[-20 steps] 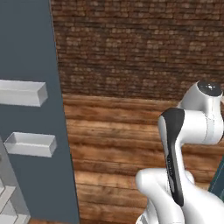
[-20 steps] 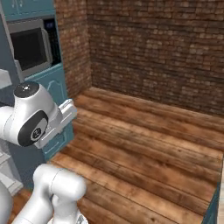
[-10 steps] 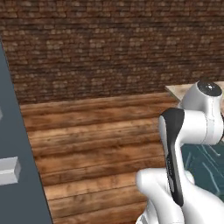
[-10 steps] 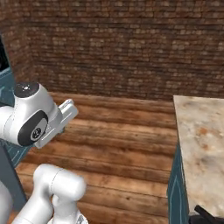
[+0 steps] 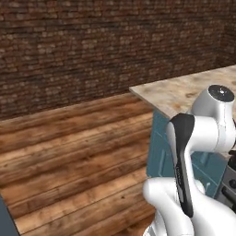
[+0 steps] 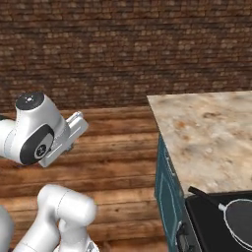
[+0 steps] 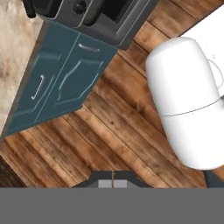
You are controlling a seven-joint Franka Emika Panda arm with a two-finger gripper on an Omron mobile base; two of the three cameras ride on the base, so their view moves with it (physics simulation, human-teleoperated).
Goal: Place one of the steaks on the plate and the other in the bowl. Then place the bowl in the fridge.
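Note:
In the hand view my gripper (image 7: pixel 113 183) points down at the wooden floor (image 7: pixel 109 131), its two fingertips pressed together and shut on nothing. The folded white arm (image 5: pixel 203 133) rises at the lower right of the left base view, and the arm (image 6: pixel 39 133) sits at the left of the right base view. A thin dark grey-blue sliver at the lower left corner looks like the edge of the fridge (image 5: pixel 3 219). The steaks, the plate and the bowl are out of view.
A counter with a beige stone top (image 6: pixel 206 133) over teal cabinet doors (image 7: pixel 57 78) stands to the right. A black stove (image 6: pixel 211 226) with a pan (image 6: pixel 241 216) adjoins it. Bare wooden floor (image 5: pixel 69 147) runs to a brick wall (image 5: pixel 92 46) ahead.
The whole picture has shifted as the base turned right: the fridge slid off to the left, and the counter and stove came in from the right. The arm keeps its folded pose, gripper still shut.

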